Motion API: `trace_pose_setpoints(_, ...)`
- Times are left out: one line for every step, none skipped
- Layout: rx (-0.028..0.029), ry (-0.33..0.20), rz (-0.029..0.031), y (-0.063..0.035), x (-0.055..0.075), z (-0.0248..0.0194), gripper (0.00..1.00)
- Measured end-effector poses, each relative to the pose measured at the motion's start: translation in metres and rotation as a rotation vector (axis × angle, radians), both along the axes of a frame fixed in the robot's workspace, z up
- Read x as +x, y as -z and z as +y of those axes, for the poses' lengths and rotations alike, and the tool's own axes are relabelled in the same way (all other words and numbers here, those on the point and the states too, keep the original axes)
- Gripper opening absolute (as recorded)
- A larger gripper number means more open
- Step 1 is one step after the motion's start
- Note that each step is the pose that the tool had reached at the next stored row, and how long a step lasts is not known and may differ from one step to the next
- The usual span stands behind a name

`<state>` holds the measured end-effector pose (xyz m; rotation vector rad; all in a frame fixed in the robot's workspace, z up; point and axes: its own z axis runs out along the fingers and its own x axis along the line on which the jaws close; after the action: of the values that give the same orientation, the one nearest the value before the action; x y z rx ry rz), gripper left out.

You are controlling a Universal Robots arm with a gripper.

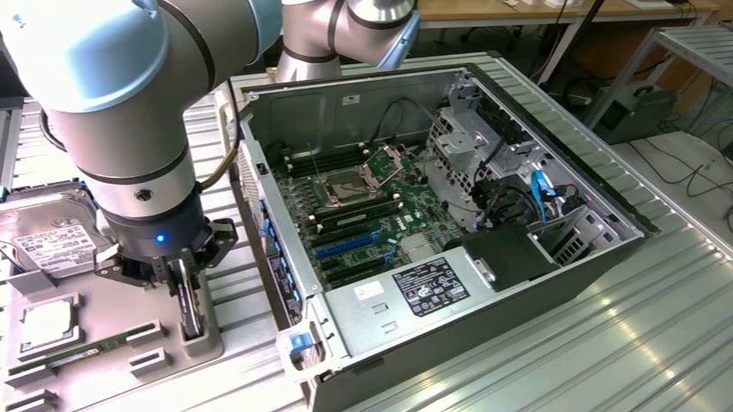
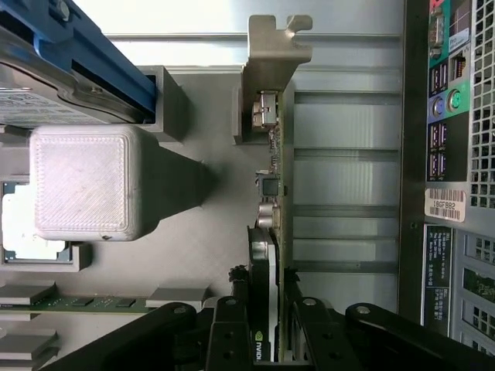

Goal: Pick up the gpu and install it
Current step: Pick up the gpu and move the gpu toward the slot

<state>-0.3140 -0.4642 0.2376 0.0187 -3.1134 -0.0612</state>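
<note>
The gpu (image 1: 192, 311) stands on edge in a grey holder on the table, at the exterior view's left of the open computer case. In the wrist view the gpu (image 2: 275, 193) appears edge-on: a thin green board with a black cooler and a silver end bracket (image 2: 272, 54). My gripper (image 1: 181, 276) hangs straight above it. Its black fingers (image 2: 232, 309) sit on both sides of the card, and the gripper (image 2: 265, 292) presses against its faces.
The open computer case (image 1: 596, 257) with its motherboard (image 1: 366, 215) lies at the exterior view's right of the holder. A silver hard drive (image 1: 51, 232), a processor (image 1: 46, 322) and a memory stick (image 1: 81, 352) rest in trays beside the gripper. A grey printed block (image 2: 85, 182) stands near the card.
</note>
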Motion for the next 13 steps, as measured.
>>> trace_pose_setpoints(0.0000, 0.000, 0.0000, 0.0000, 0.0000, 0.0000, 0.27)
trace_pose_setpoints(0.0001, 0.000, -0.0001, 0.0000, 0.0000, 0.0000, 0.27)
trace_pose_setpoints(0.0000, 0.000, -0.0001, 0.0000, 0.0000, 0.0000, 0.27)
trace_pose_setpoints(0.0000, 0.000, 0.0000, 0.0000, 0.0000, 0.0000, 0.27)
trace_pose_setpoints(0.0000, 0.000, 0.0000, 0.0000, 0.0000, 0.0000, 0.27)
trace_pose_setpoints(0.0000, 0.000, 0.0000, 0.0000, 0.0000, 0.0000, 0.27)
trace_pose_setpoints(0.0002, 0.000, -0.0002, -0.0001, 0.0000, 0.0000, 0.27)
trace_pose_setpoints(0.0003, 0.000, -0.0004, -0.0003, 0.0000, 0.0000, 0.27)
trace_pose_setpoints(0.0001, 0.000, -0.0001, -0.0011, 0.0000, 0.0000, 0.27)
trace_pose_setpoints(0.0000, 0.000, 0.0000, -0.0023, 0.0000, 0.0000, 0.27)
trace_pose_setpoints(0.0000, 0.000, 0.0000, -0.0040, 0.0000, 0.0000, 0.27)
trace_pose_setpoints(0.0000, 0.000, -0.0001, -0.0064, 0.0000, 0.0000, 0.27)
trace_pose_setpoints(0.0000, 0.000, 0.0000, -0.0095, 0.0000, 0.0000, 0.27)
